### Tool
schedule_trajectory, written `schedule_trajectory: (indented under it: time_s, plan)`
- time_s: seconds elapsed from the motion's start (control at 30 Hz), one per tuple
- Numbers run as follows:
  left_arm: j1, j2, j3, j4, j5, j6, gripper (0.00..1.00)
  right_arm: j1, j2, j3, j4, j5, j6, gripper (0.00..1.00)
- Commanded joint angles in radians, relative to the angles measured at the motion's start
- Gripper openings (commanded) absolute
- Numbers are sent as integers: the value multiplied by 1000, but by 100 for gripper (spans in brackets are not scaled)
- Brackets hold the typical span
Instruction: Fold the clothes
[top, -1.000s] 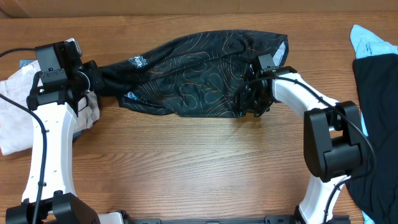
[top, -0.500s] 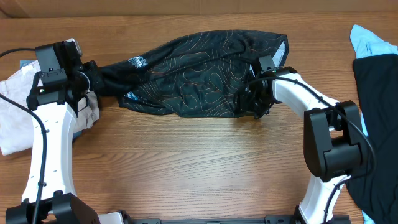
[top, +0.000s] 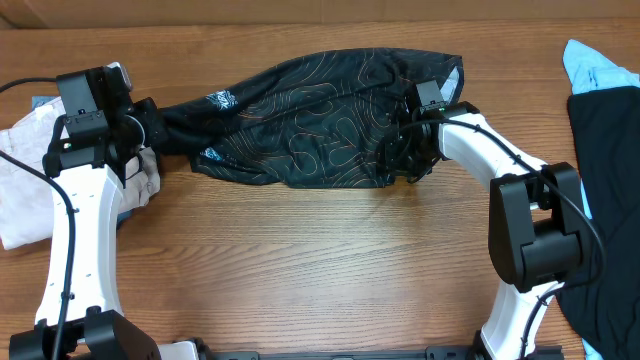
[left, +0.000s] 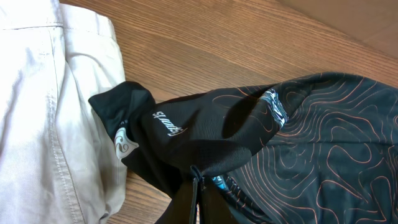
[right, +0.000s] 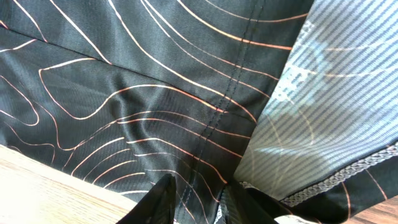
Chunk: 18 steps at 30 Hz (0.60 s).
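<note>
The left gripper (left: 196, 191) shows at the near edge, its jaws pressed together on a bunched fold of the black garment (left: 311, 149). The cloth, lined with orange contours, spreads away to the right over the wooden counter (left: 217, 37). A plain black end bearing white script lettering (left: 169, 126) lies against the beige trousers (left: 43, 106), which fill the left side, a stitched seam running down them.

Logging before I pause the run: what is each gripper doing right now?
Left gripper: shut on one end of the black garment.
Right gripper: slightly apart astride the garment; whether it grips cannot be told.
</note>
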Motion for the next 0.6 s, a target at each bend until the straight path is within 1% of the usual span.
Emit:
schedule_trajectory:
  time_s: [0.0, 0.17, 0.27, 0.3, 0.5, 0.53, 0.57]
  plan:
    - [0, 0, 16, 0, -3, 23, 4, -3, -21, 19, 16, 6, 1, 31]
    - [0, 0, 16, -3, -3, 24, 4, -3, 29, 10, 72, 2, 29, 31]
    - [0, 0, 16, -3, -3, 24, 4, -3, 47, 10, 87, 2, 31, 20]
    - [0, 0, 16, -3, -3, 24, 4, -3, 47, 11, 94, 2, 31, 18]
    - [0, 0, 16, -3, -3, 24, 4, -5, 47, 12, 112, 33, 32, 19]
    - [0, 0, 16, -3, -3, 24, 4, -5, 47, 12, 108, 41, 40, 19]
    - [0, 0, 16, -3, -3, 24, 4, -5, 47, 11, 103, 59, 79, 19]
